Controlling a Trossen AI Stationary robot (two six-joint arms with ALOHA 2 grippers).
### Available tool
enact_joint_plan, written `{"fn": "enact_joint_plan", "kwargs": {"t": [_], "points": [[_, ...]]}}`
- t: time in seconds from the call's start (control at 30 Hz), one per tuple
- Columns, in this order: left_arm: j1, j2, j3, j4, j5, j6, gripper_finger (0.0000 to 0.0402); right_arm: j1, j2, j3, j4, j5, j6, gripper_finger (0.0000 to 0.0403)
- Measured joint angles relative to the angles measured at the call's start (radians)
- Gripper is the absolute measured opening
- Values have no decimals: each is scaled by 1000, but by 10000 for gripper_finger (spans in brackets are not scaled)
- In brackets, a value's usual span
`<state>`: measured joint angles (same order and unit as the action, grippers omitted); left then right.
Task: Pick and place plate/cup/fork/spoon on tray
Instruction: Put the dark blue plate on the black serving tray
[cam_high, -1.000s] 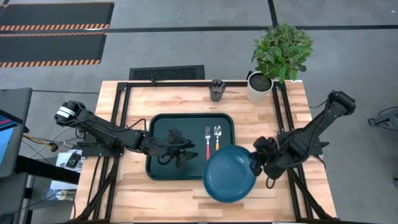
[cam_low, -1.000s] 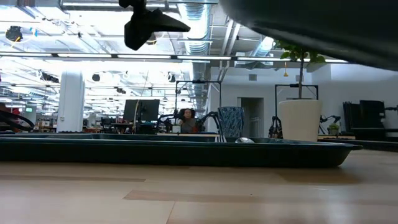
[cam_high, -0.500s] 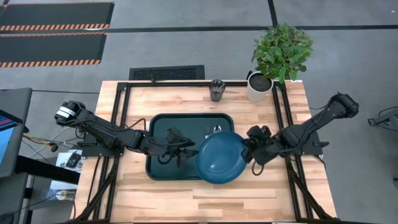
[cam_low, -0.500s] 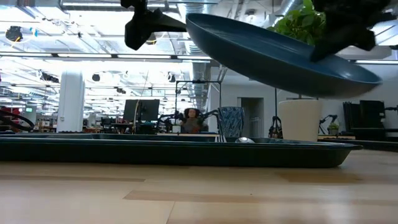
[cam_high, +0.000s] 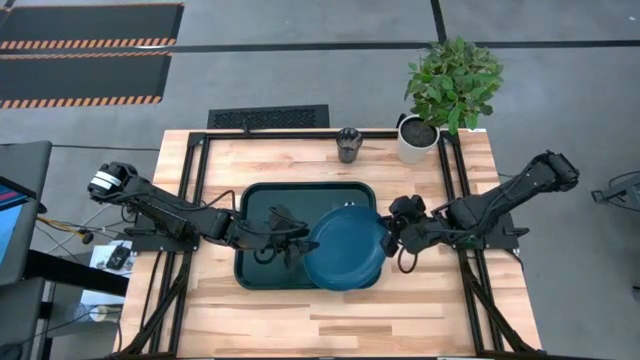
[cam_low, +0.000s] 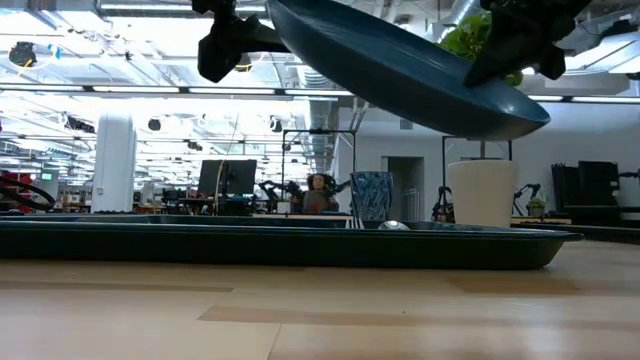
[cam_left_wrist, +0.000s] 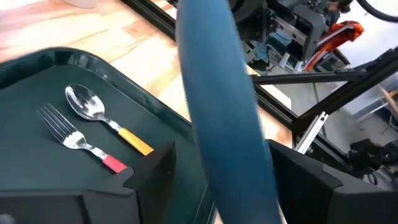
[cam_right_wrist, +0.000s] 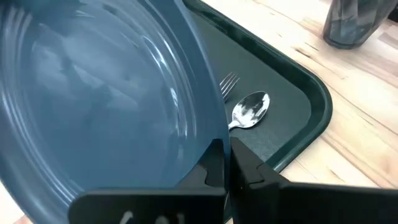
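Observation:
The round blue plate hangs tilted above the right half of the dark green tray, with my right gripper shut on its right edge. My left gripper hovers open over the tray. In the left wrist view the plate's left rim stands between its fingers; whether they touch it I cannot tell. The red-handled fork and orange-handled spoon lie flat on the tray under the plate. The dark cup stands upright on the table behind the tray. My right gripper pinches the plate's raised rim between its two fingers, one on the inner face and one on the outer. The fingers come slanting down from the table's right side. The plate is lifted clear above the tray and tilted.
A white pot with a green plant stands at the table's far right corner. Bare wood lies in front of the tray and to its right. Black frame rails run along both sides of the table.
My right gripper has swung toward the table's left and far side and turned, carrying the plate from over the bare wood near the tray's right corner to above the tray's right half. The plate now hides the fork and spoon from above and reaches my left gripper.

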<state>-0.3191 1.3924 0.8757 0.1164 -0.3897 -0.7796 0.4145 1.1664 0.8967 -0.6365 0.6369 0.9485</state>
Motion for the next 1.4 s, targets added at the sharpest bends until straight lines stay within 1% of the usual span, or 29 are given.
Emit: {"fn": "enact_joint_plan", "kwargs": {"t": [0.13, 0.3, 0.43, 0.5, 0.6, 0.73, 0.83, 0.93, 1.0, 1.13, 1.23, 1.4], "points": [[0, 0, 0, -40, -11, -60, 189, 0, 0, 0, 0, 2, 0, 11], [0, 0, 0, -120, -54, -114, 105, -5, 0, 0, 1, 17, 0, 17], [3, 1, -1, -154, -93, -117, 35, -9, -1, 0, 15, 16, -35, 37], [3, 2, -4, -173, -123, -116, 14, 0, -1, 1, 42, 14, -75, 55], [9, 2, -1, -195, -124, -137, 12, 14, -1, 2, 97, 14, -137, 93], [24, 1, 0, -287, -87, -180, 4, 16, -21, 0, 150, 14, -161, 158], [35, -2, 0, -377, -10, -209, 3, 17, -67, 1, 177, 18, -166, 199], [40, -6, 1, -514, 45, -252, 2, 18, -110, 1, 168, 18, -172, 225], [41, -6, 0, -610, 53, -281, 2, 18, -134, 1, 158, 18, -189, 231], [50, -18, 2, -697, 75, -318, 1, 15, -148, 1, 122, 21, -201, 230], [66, -55, 2, -721, 92, -300, 1, 16, -141, 1, 100, 21, -199, 223], [133, -139, 0, -913, 113, -287, 0, 29, -100, 0, 89, 15, -191, 213]]}}
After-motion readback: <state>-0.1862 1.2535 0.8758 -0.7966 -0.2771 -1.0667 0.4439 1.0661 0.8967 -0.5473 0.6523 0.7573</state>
